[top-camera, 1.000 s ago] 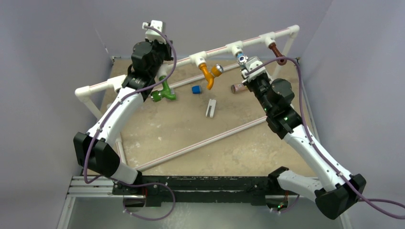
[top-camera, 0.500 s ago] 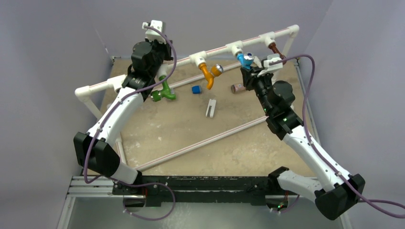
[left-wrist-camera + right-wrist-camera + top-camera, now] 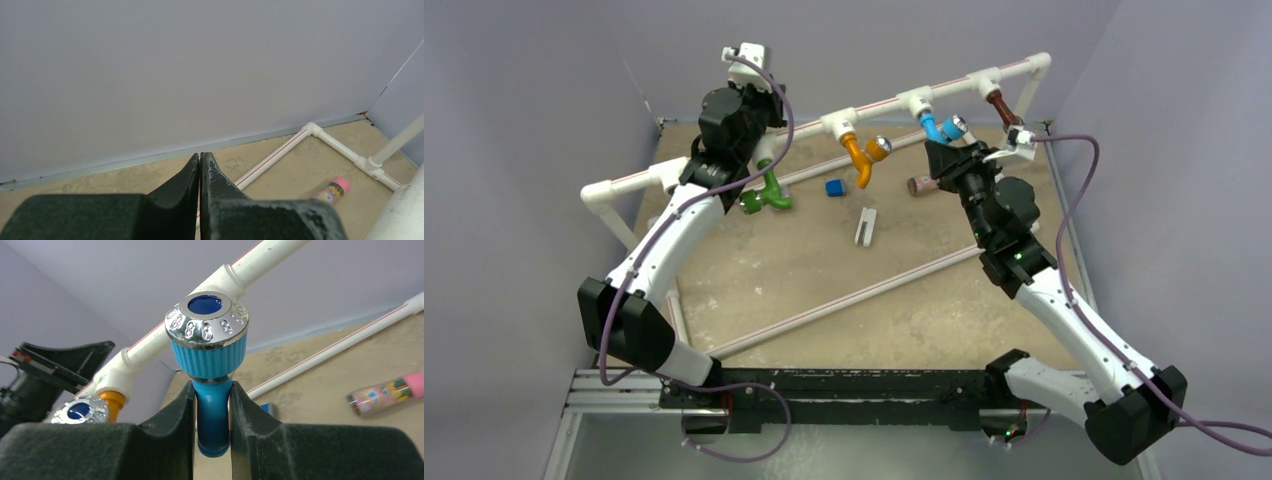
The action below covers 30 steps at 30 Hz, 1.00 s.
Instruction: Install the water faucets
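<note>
My right gripper (image 3: 212,385) is shut on the spout of the blue faucet (image 3: 210,360), just under its silver knob. From above, the blue faucet (image 3: 939,129) hangs with its upper end at a tee of the white pipe rail (image 3: 879,104), and its knob points right. The orange faucet (image 3: 857,156) hangs from the tee to its left, and the brown faucet (image 3: 1003,108) from the one to its right. By the left arm a green faucet (image 3: 771,190) leans at the pipe. My left gripper (image 3: 200,156) is shut and empty, facing the back wall.
A small blue cube (image 3: 834,187), a brown cylinder with a pink cap (image 3: 921,184) and a small white piece (image 3: 865,226) lie on the tan floor. A long pipe (image 3: 854,298) lies diagonally across the middle. Grey walls close in on three sides.
My right wrist has rolled, turning the blue faucet under its tee so that the silver knob has swung to the right. The left arm has not moved.
</note>
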Motion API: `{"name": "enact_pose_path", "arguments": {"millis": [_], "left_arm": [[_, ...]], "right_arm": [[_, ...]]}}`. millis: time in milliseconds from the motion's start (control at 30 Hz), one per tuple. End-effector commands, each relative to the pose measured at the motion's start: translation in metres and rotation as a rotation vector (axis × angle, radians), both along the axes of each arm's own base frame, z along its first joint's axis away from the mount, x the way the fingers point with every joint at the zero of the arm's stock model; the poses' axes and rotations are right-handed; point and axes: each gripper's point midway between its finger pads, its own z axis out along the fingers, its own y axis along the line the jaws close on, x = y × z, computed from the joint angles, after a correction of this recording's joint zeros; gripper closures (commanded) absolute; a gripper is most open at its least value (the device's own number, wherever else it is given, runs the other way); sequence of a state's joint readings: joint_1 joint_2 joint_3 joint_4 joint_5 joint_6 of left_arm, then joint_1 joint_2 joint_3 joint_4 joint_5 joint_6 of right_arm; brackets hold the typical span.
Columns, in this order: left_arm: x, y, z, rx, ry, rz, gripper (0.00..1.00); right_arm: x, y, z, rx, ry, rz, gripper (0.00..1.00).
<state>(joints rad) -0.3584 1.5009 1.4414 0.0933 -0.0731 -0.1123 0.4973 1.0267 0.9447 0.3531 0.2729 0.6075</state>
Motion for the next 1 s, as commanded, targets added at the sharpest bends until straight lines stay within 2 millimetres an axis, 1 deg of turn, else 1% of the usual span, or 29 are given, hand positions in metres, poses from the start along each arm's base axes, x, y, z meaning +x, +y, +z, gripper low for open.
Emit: {"name": "enact_pose_path", "arguments": {"millis": [0,267,400,533,567,733,800,833,900,967], "left_arm": [[-0.016,-0.004,-0.150,0.158,0.415,-0.040,1.00],[-0.018,-0.006,-0.148,0.164,0.409,-0.046,1.00],[-0.018,-0.005,-0.150,0.167,0.409,-0.046,1.00],[-0.018,-0.005,-0.151,0.169,0.409,-0.047,1.00],[-0.018,-0.005,-0.150,0.170,0.408,-0.045,1.00],[-0.019,-0.005,-0.148,0.172,0.400,-0.044,1.00],[-0.019,-0.004,-0.148,0.173,0.399,-0.043,1.00],[-0.019,-0.005,-0.148,0.172,0.400,-0.043,1.00],[-0.019,-0.005,-0.149,0.175,0.401,-0.047,1.00],[-0.019,-0.005,-0.148,0.174,0.399,-0.045,1.00]], "right_arm": [[-0.012,0.005,0.037,0.320,-0.025,0.053,1.00],[-0.016,-0.003,0.037,0.546,0.032,0.038,1.00],[-0.018,-0.013,0.045,0.630,0.035,0.011,1.00],[-0.018,-0.022,0.053,0.660,0.019,-0.015,1.00],[-0.018,-0.022,0.056,0.660,0.016,-0.013,1.00],[-0.014,-0.014,0.053,0.622,0.036,0.017,1.00],[-0.018,-0.010,0.052,0.570,0.019,0.040,1.00],[-0.021,-0.010,0.047,0.545,0.015,0.046,1.00],[-0.029,-0.011,0.046,0.469,-0.039,0.066,1.00],[-0.036,-0.013,0.041,0.400,-0.053,0.064,1.00]]}}
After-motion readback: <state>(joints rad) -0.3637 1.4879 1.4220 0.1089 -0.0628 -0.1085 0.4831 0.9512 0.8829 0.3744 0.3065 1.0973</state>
